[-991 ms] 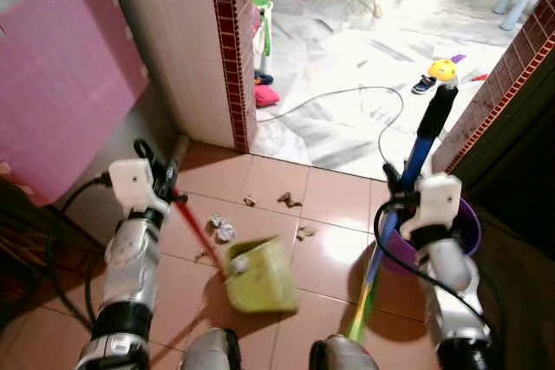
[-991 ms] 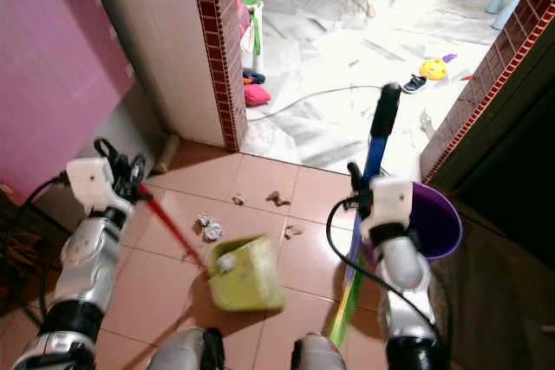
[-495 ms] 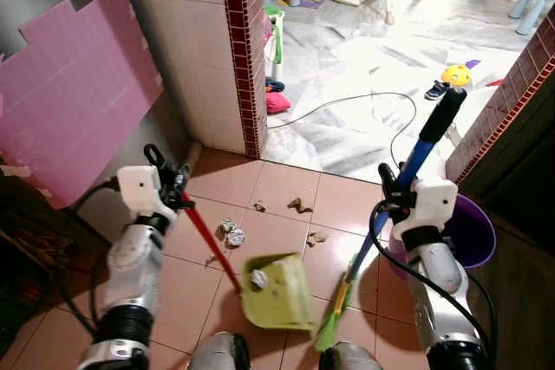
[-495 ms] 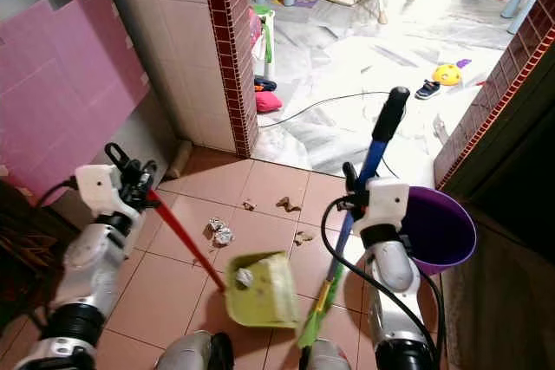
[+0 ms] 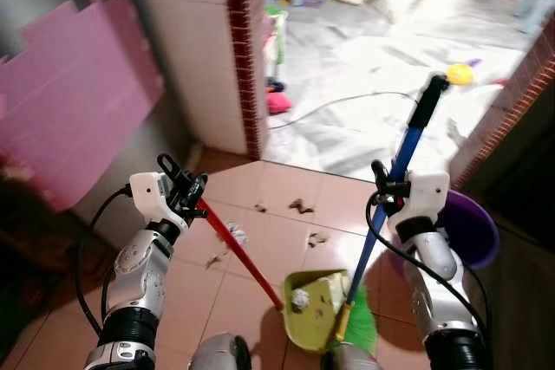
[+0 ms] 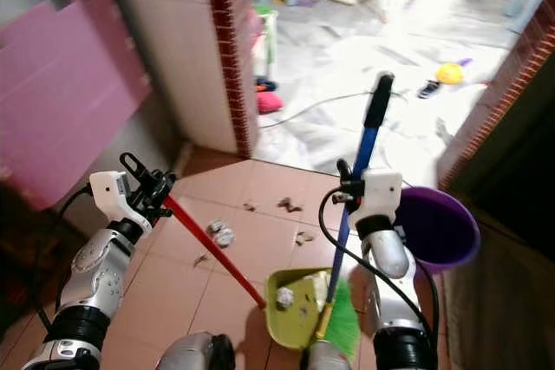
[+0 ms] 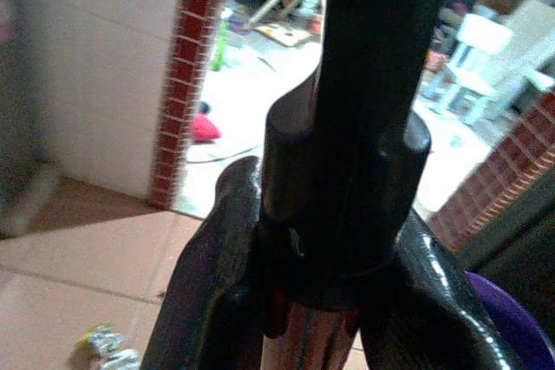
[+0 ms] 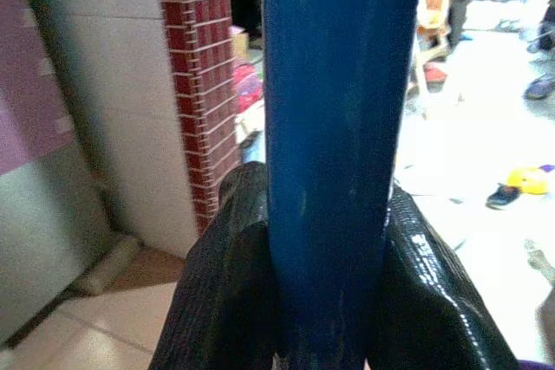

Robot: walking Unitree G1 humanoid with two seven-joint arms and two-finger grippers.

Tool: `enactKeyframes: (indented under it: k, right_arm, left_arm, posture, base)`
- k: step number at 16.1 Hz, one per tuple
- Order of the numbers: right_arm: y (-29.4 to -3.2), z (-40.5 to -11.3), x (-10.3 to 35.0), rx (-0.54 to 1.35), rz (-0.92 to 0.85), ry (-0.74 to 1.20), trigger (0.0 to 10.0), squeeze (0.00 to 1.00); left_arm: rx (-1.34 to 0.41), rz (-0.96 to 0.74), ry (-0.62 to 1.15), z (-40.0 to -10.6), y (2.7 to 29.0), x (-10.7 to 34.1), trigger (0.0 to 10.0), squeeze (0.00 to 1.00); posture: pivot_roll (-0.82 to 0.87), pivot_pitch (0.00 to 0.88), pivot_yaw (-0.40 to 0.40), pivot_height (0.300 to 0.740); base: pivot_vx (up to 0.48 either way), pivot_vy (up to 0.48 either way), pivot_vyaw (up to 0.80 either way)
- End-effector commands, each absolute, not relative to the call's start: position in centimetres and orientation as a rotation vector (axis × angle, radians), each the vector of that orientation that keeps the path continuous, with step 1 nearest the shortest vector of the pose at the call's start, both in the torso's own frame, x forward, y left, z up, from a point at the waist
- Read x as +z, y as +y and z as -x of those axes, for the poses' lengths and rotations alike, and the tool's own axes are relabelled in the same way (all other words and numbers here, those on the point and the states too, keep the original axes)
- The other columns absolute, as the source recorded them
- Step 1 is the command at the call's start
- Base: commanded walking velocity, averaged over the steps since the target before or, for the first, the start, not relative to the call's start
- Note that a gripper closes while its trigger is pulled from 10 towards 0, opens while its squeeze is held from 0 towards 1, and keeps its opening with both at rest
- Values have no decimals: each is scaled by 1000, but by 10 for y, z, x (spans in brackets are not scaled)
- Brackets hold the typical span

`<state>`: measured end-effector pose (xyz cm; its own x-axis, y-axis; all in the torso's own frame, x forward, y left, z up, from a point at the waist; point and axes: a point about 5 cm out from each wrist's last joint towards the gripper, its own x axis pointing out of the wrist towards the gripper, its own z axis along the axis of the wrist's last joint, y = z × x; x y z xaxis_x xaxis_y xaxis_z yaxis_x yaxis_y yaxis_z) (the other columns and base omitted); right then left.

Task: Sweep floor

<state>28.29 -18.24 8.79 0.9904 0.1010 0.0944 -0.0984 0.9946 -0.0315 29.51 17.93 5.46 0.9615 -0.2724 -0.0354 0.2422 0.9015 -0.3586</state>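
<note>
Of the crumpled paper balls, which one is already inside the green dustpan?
The small grey ball lying in the green dustpan near the red handle's lower end; the other crumpled ball lies on the tiles, further from the robot.

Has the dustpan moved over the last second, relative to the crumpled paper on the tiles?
Yes. The dustpan has slid toward the robot's right, away from the crumpled paper and up against the broom bristles near the purple bin.
</note>
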Motion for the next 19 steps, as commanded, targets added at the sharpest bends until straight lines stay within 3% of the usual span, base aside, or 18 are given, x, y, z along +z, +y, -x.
enactKeyframes:
  k: [1,7,14,19]
  right_arm:
    - [-177,-285,97,114,-2,-139,10000,0]
    - [-178,-287,99,114,3,-142,10000,0]
    - [-180,-285,93,98,-21,-107,10000,0]
    - [-186,-282,77,9,-121,11,10000,0]
  left_arm:
    - [-290,388,26,-303,180,69,10000,0]
    - [-272,319,60,-307,186,69,10000,0]
    - [-102,308,169,-301,184,50,10000,0]
    - [-90,321,168,-298,176,49,10000,0]
  posture:
    - [-132,0,62,740]
    - [-135,0,71,740]
    - [-129,0,61,740]
    - [-129,0,61,740]
  base:
    - [0,0,-800]
    - [0,0,-174]
    - [0,0,-748]
    - [0,0,0]
